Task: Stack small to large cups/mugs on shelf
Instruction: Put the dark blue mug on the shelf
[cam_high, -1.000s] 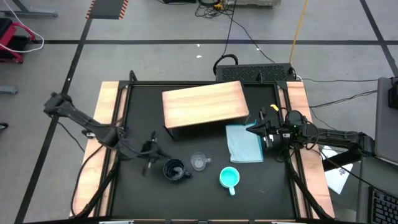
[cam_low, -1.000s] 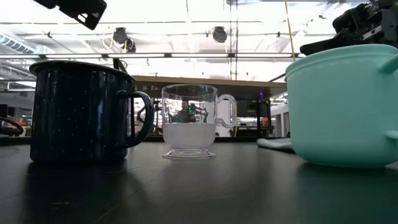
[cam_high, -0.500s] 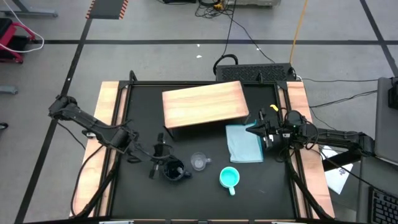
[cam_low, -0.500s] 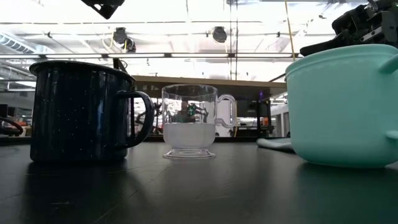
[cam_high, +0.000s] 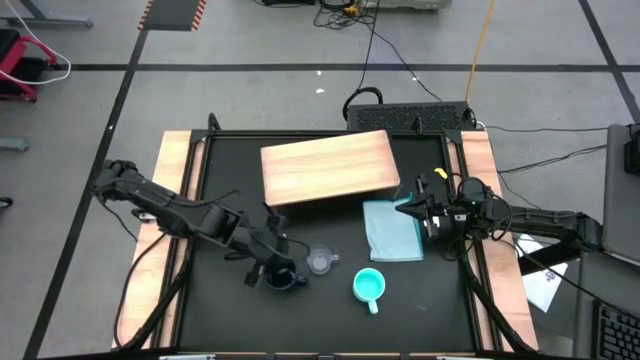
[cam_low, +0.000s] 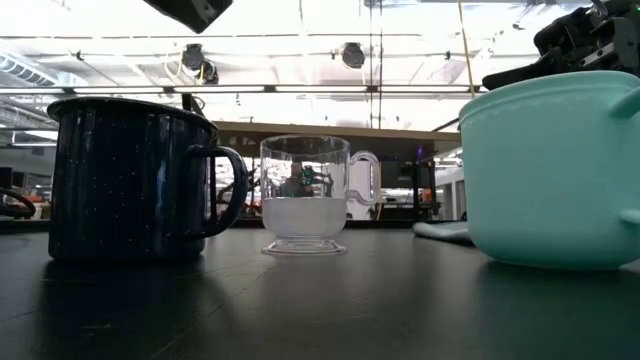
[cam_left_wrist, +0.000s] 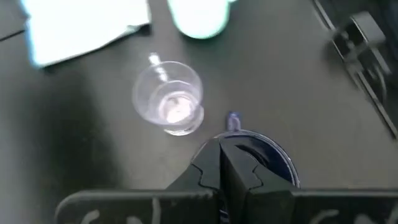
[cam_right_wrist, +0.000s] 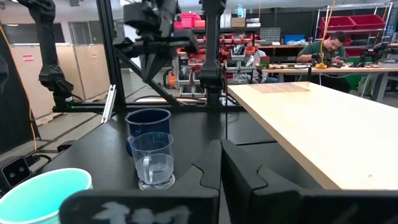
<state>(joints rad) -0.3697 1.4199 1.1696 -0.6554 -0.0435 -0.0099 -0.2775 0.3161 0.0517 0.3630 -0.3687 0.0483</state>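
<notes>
**Left arm is over the navy mug, nothing picked up yet**

From above: the left gripper (cam_high: 268, 258) hangs right over the navy mug (cam_high: 281, 274), near the front of the black worktop (cam_high: 330, 320). The glass cup (cam_high: 320, 261) stands just beside that mug, and the turquoise mug (cam_high: 369, 286) is a bit further along, its handle toward the front edge. The wooden shelf (cam_high: 328, 166) lies well apart at the back, its long side running across the worktop. Nothing is on it yet. The right gripper (cam_high: 412, 209) waits by the blue cloth (cam_high: 392, 230).

From worktop height: all three cups stand upright, open end up. The navy mug's handle points toward the glass cup.

From the left wrist: the fingers (cam_left_wrist: 239, 168) are pressed together above the navy mug's rim. The glass cup is close by.

From the right wrist: these fingers (cam_right_wrist: 242, 171) are pressed together too, holding nothing.

What could go wrong: I think that if the shut fingers go down like this, they could bump the rim and tip the mug. A sideways push could knock the light glass cup over.
</notes>
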